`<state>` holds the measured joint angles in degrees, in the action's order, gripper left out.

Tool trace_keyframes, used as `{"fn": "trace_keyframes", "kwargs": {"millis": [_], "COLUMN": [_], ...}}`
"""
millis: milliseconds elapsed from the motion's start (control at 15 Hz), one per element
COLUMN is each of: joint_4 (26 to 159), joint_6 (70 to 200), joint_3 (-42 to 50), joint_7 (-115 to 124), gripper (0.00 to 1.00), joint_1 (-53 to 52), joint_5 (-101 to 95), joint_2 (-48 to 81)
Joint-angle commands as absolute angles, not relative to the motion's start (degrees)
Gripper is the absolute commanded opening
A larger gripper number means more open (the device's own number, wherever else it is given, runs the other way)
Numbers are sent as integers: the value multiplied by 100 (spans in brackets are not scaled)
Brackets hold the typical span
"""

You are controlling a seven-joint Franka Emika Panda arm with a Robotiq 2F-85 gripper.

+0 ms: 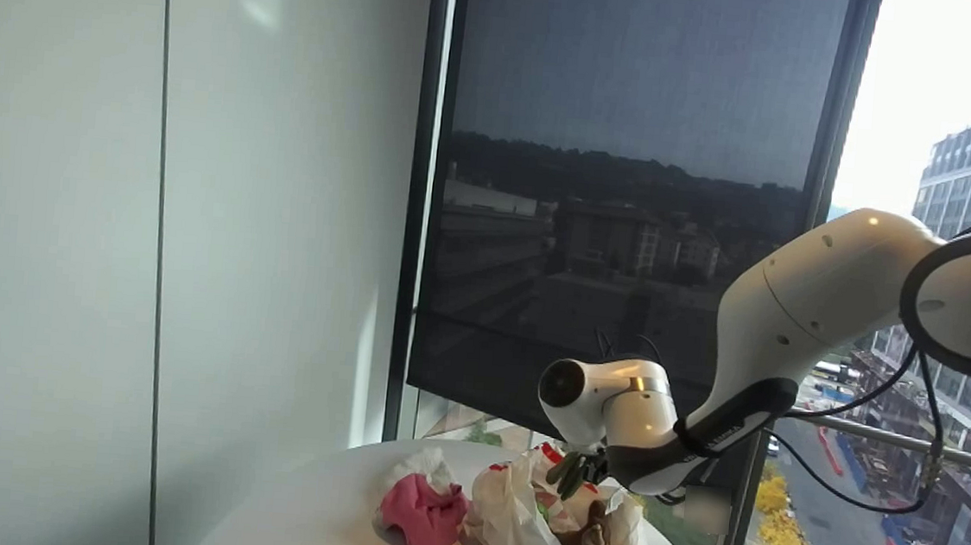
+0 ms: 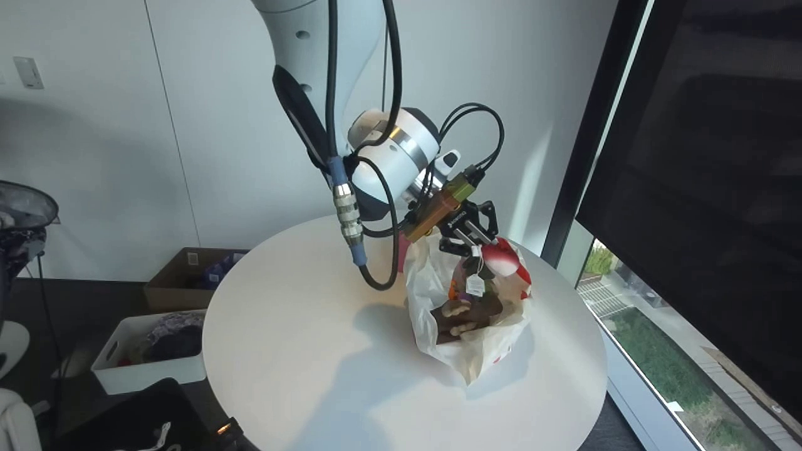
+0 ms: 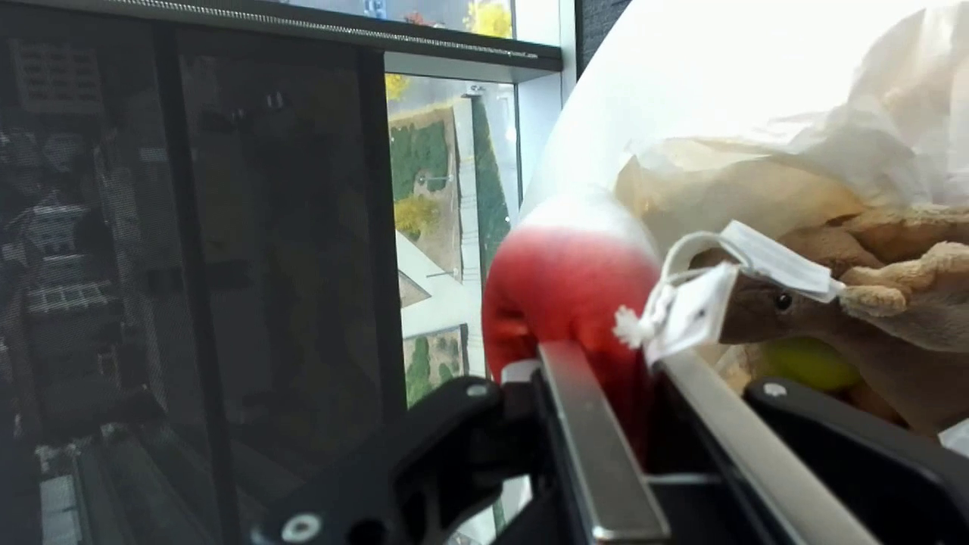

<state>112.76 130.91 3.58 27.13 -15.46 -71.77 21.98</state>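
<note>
A rounded, red-and-white plush toy [image 3: 571, 280] is pinched between the 2 metal fingers [image 3: 602, 446] of the gripper [image 3: 615, 356], its red part in the grip, its pale, blunt end pointing away from them. Beside it, in the wrist view, are 2 white tags [image 3: 693, 310] on a pale cord. The toy is at the open mouth of a thin white bag with red print [image 2: 421, 300]. In an exterior view, dark green, elongated pieces [image 1: 571, 474] show at the fingertips; whether they join the toy is unclear.
</note>
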Motion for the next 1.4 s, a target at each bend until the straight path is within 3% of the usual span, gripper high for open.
{"fn": "trace_keyframes", "kwargs": {"millis": [0, 600, 1000, 1267, 1333], "joint_4": [10944, 10331, 10325, 10266, 10251], "joint_6": [13229, 14392, 15483, 16323, 16392], "joint_3": [73, -145, -382, -359, -288], "joint_7": [2650, 3030, 2771, 2914, 2942], "gripper": [6, 6, 6, 10, 21], "joint_1": [-1149, -892, -562, -433, -459], "joint_5": [-7371, -7362, -5687, -5452, -5543], "joint_2": [2710, 3386, 3674, 3830, 3843]}}
